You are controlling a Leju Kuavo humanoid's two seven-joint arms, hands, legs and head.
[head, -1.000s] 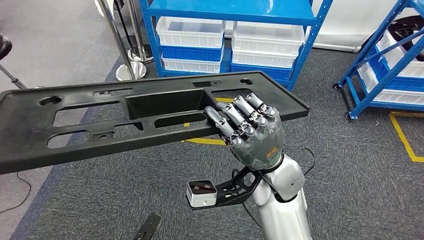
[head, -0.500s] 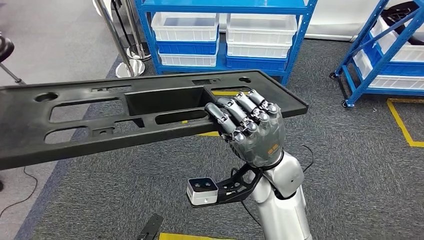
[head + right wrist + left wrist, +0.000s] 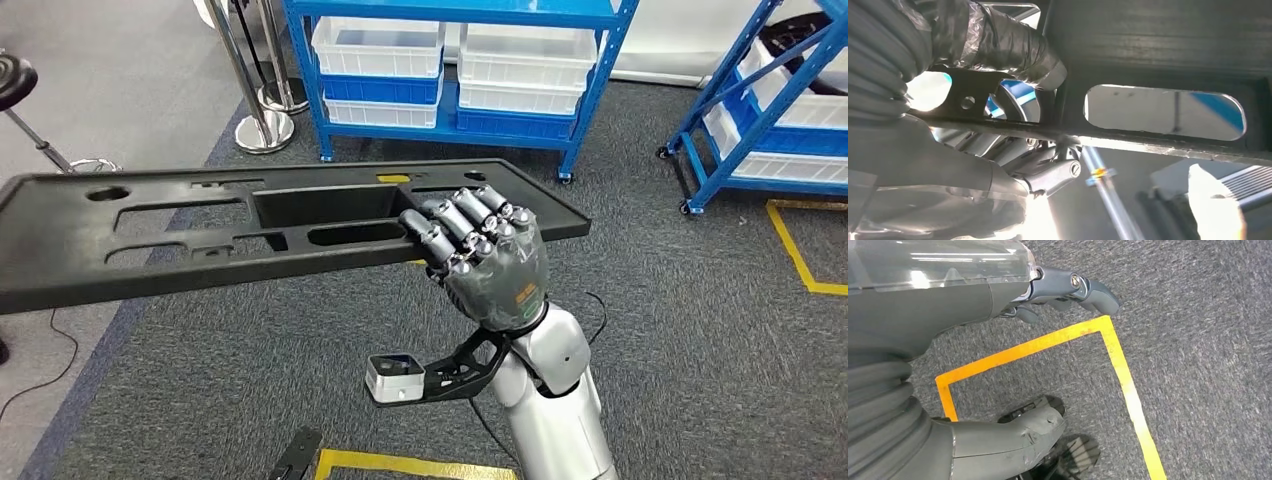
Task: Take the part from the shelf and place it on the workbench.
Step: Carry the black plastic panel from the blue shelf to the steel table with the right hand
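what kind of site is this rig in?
Likely a factory or warehouse test floor: blue steel shelving stacked with plastic bins, yellow floor tape, and a long black moulded part held by the right hand.

One long black part was in the air, gripped by one hand, the right hand. Two blue shelving racks stood behind. On the nearer rack sat two stacks of white and blue bins. Two chrome stanchion posts stood beside it.
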